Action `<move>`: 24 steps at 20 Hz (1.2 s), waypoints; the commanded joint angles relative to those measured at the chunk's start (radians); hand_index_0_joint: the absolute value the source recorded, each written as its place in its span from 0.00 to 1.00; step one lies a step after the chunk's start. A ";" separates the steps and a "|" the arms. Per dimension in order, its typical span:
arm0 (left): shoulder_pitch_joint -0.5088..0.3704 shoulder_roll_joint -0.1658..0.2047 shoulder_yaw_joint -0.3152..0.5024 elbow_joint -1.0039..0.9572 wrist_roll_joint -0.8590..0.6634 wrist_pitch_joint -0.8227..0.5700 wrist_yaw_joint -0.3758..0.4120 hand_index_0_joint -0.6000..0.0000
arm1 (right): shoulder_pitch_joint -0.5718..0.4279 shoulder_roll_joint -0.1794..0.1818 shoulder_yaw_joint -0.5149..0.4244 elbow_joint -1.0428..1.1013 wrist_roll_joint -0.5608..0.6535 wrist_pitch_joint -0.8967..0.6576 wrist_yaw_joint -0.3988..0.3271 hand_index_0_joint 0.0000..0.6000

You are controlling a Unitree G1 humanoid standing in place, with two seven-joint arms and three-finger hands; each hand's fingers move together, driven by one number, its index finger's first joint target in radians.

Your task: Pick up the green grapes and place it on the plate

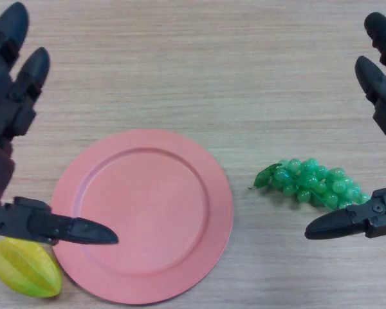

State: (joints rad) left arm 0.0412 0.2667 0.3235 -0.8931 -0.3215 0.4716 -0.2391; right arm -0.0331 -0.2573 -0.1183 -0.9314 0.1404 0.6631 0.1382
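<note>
Bare table (212,77) ahead of both hands. Right hand (373,215) thumb overlaps green grapes (312,182); left hand (32,222) thumb overlaps plate (212,212) rim, yellow fruit (26,267) just below.

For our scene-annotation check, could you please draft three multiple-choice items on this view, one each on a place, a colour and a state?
1. Where do the green grapes lie?
A. on the plate
B. on the table, right of the plate
C. in the left hand

2. What colour is the plate?
A. pink
B. blue
C. white

3. How is the right hand?
A. closed round the grapes
B. open, beside the grapes
C. resting on the plate

Key: 1 B, bare table lies under them. 2 A, it is pink all over. 3 B, its fingers are straight.
</note>
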 commanded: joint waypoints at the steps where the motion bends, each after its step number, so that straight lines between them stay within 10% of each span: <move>1: -0.020 0.021 0.031 -0.065 0.008 -0.101 0.001 1.00 | -0.023 -0.016 -0.072 -0.052 0.000 -0.144 -0.003 0.00; 9: 0.007 0.003 0.032 0.010 0.009 -0.184 -0.024 1.00 | -0.087 -0.047 -0.044 0.077 -0.077 -0.148 -0.002 0.00; 14: 0.020 -0.003 0.021 -0.016 0.024 -0.185 -0.021 1.00 | -0.200 -0.086 0.014 0.461 -0.402 -0.432 0.109 0.00; 24: 0.023 0.002 0.077 0.002 -0.032 -0.197 -0.021 1.00 | -0.346 -0.097 0.086 1.043 -0.694 -0.705 0.080 0.00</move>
State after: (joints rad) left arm 0.0788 0.2433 0.3378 -0.8473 -0.3077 0.4342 -0.2586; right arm -0.3182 -0.3283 0.0268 0.1665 -0.5452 0.0641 0.2693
